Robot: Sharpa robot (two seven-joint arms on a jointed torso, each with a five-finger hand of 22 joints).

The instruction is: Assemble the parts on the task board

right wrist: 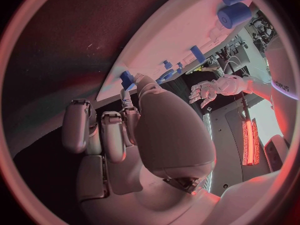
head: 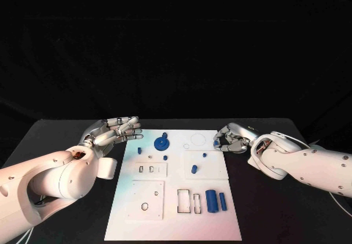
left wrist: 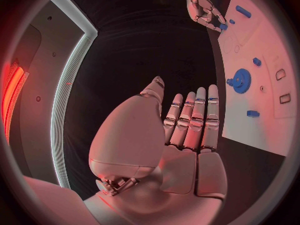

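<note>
L hand (head: 117,131) off the task board (head: 176,213), fingers apart, grasping nothing; R hand (head: 231,140) at board's far right edge pinches small blue part (head: 217,144); blue gear (head: 162,143) lies on board; all on black counter (head: 66,133).

Two white, rounded, screw-dotted arms end in a silver left hand (head: 116,131) and right hand (head: 231,140).

The task board (head: 176,223) between the hands looks smooth matt white plastic, its parts (head: 211,201) matt blue plastic, on a matt black cloth-like table (head: 264,213).
</note>
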